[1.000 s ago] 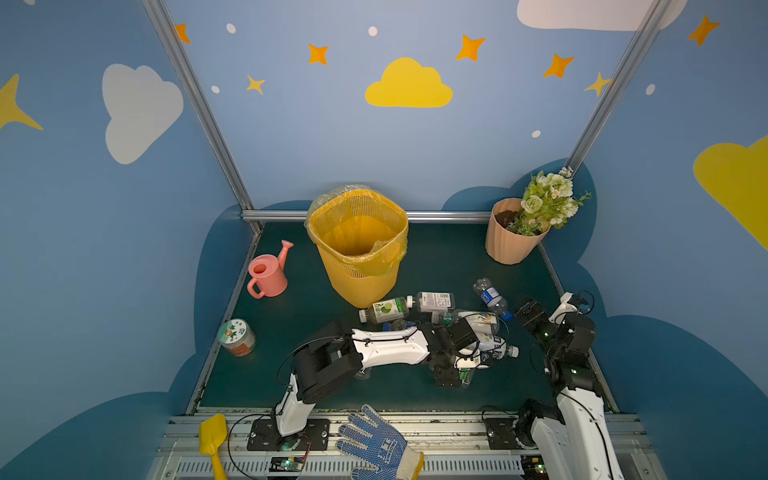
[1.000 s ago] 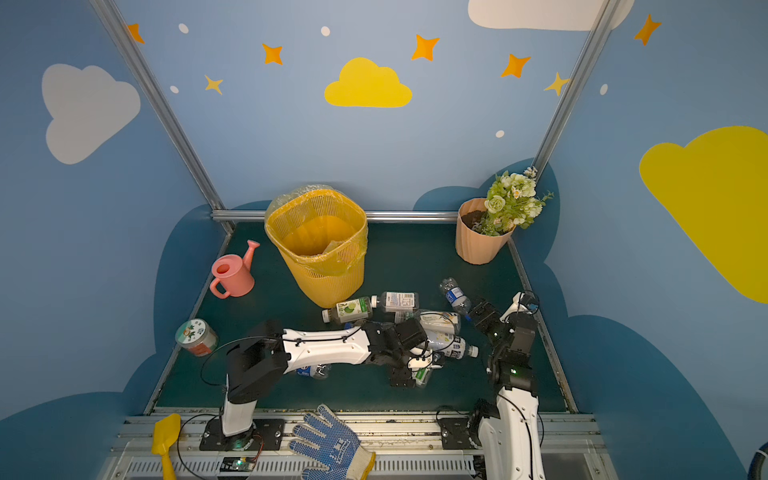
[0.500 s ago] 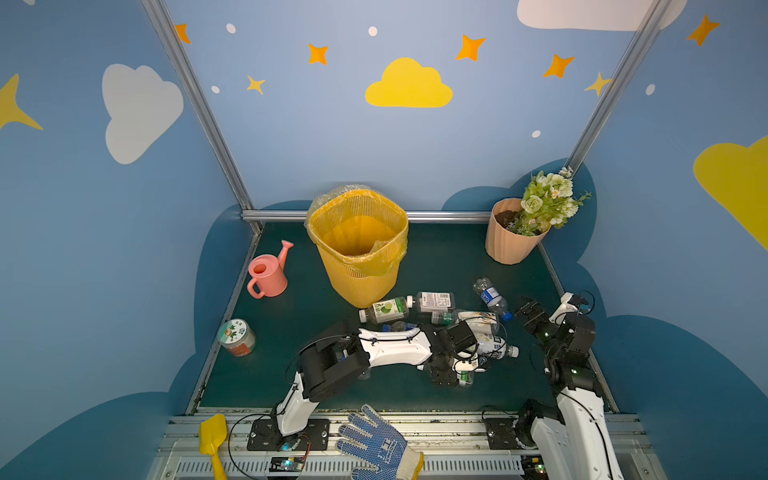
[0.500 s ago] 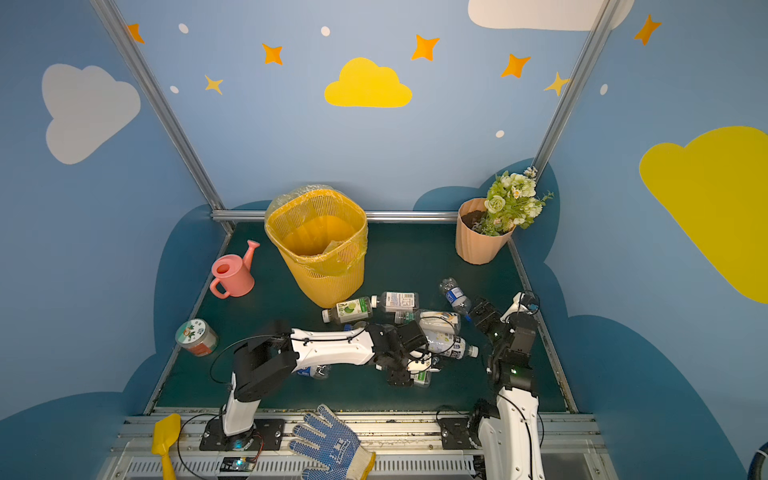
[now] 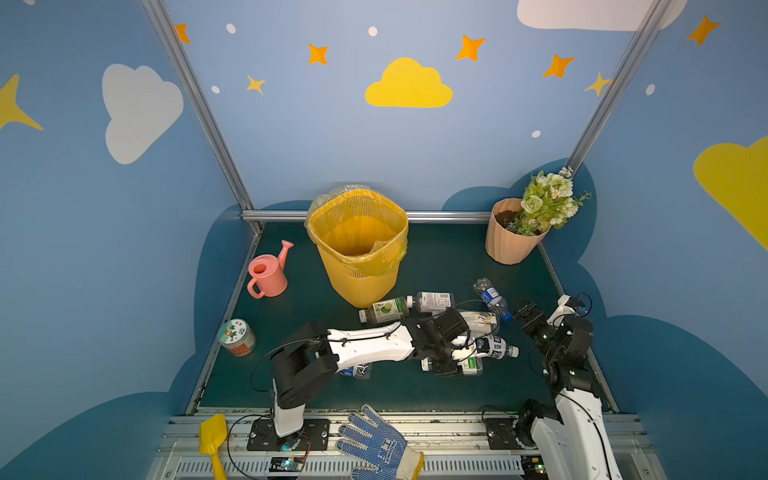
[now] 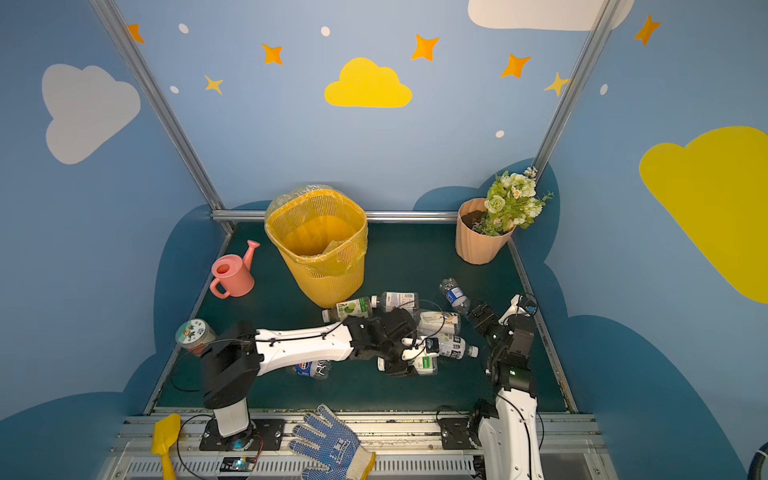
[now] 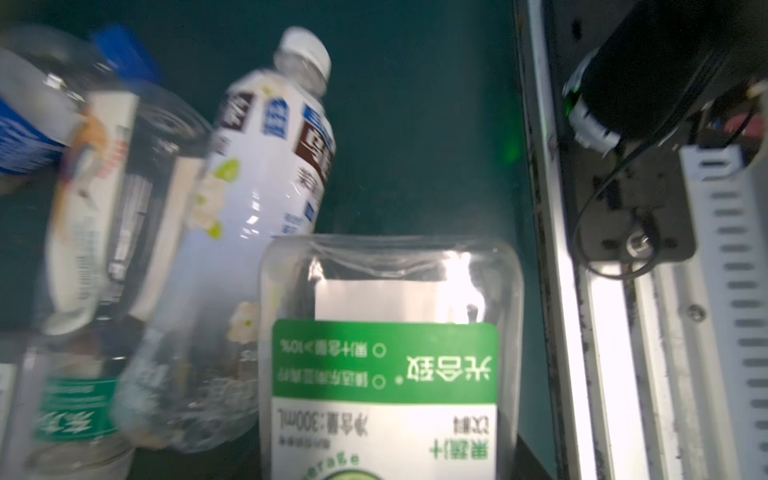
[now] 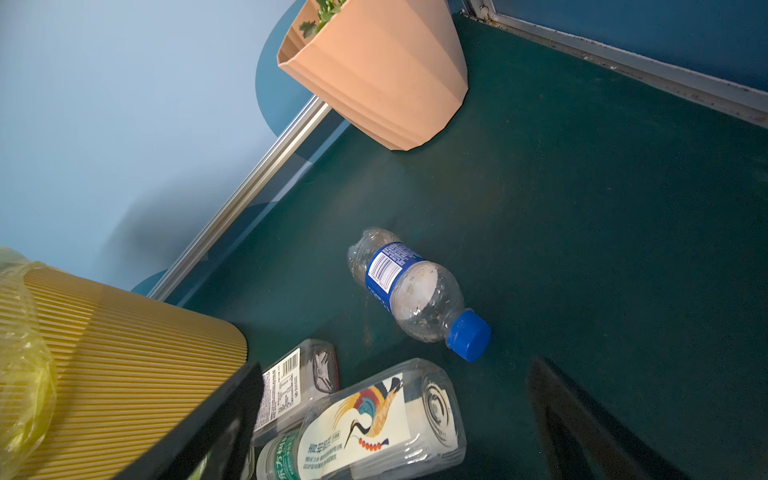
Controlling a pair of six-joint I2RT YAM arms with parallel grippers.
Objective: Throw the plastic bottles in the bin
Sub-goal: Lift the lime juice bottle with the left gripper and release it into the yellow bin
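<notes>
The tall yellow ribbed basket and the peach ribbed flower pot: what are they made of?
Tall yellow ribbed basket: seemingly matte moulded plastic; fine slotted walls, with a crinkly translucent film liner. Peach ribbed flower pot: probably matte plastic; crisp even facets; ceramic cannot be excluded.

Green-label bottle, held in the left gripper: white "光合致" and ">10%" on the green band; "300mL" and the fragment "erage" on the white field beside it, all seen inverted. Blue-label bottle, to the right of the bin: barcode, digits illegible.
</notes>
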